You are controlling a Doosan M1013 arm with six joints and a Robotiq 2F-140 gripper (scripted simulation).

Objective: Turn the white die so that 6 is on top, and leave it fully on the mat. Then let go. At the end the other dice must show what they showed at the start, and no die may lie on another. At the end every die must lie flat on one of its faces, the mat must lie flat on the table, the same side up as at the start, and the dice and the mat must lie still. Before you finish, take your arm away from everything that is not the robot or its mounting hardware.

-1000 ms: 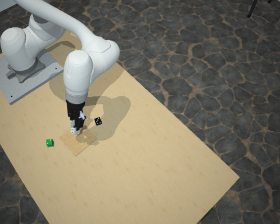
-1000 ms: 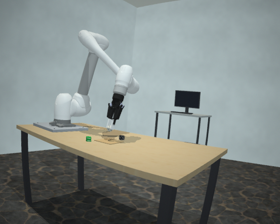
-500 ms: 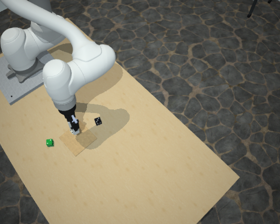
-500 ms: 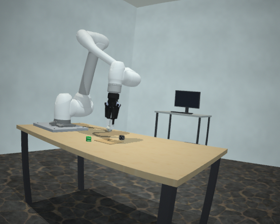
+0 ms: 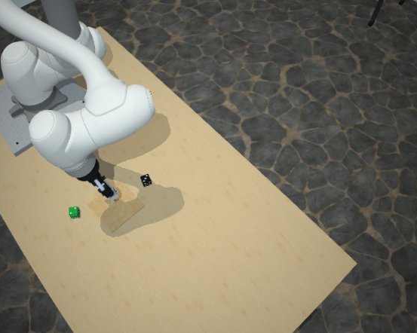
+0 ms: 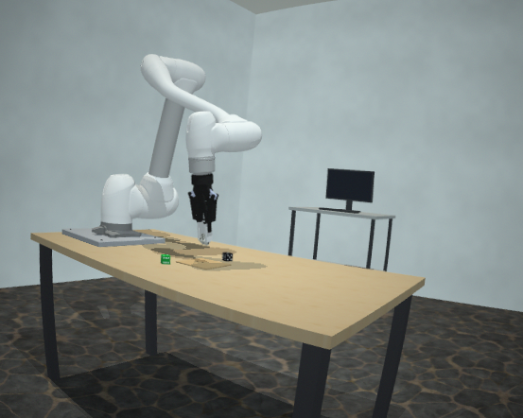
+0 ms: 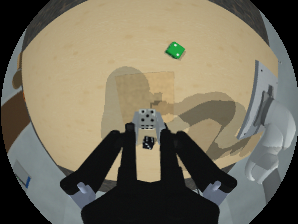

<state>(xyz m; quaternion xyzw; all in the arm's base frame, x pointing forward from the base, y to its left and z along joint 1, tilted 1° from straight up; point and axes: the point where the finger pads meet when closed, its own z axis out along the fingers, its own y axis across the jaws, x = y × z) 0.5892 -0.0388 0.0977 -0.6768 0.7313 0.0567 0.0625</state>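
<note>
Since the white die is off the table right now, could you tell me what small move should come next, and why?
Probably a slow, straight descent. The claw is shut on the white die and hangs vertical above the mat, clear of the green die and black die. Lowering first would let the die land flat on the mat; I cannot read which face would end on top.

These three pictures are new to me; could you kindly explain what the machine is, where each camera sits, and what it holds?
It is one white robot arm bolted to a wooden table. One picture looks down from above, one from across the room, one from a camera at the wrist. The black gripper at the arm's end is shut on a white die, held above a tan mat. A green die and a black die lie on the table beside the mat.
</note>
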